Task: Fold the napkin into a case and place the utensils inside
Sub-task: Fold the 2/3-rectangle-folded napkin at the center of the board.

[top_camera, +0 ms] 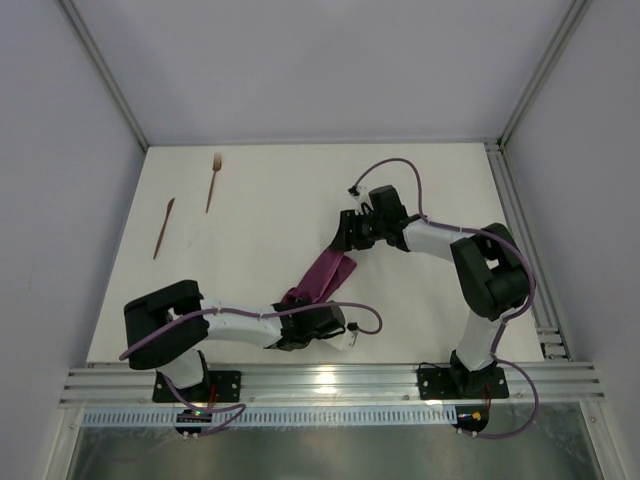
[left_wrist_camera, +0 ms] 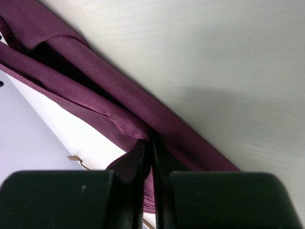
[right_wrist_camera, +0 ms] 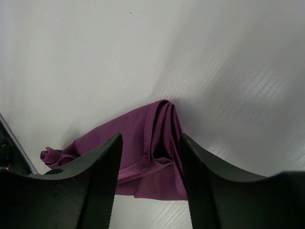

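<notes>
The jaws of the left arm [top_camera: 235,325] are pressed nearly shut on the napkin [top_camera: 325,272], pinching a thick fold of the plum-purple cloth between them. In the left wrist view the napkin [left_wrist_camera: 119,95] runs away from those jaws up and to the left as a folded band of several layers, lifted off the white surface [top_camera: 280,200] behind it.

The jaws of the right arm [top_camera: 440,240] stand wide apart and hold nothing. The far end of the napkin [right_wrist_camera: 143,124] lies on the surface in the gap between them, gathered into soft pleats with a hemmed edge showing. The right wrist view does not show whether either jaw touches the cloth.

From above, the napkin is a narrow, folded strip stretched between the two sets of jaws. The fork [top_camera: 213,180] and the knife [top_camera: 163,228] lie well apart from both sets of jaws, beyond the left ones and off to their left, near each other but not touching.
</notes>
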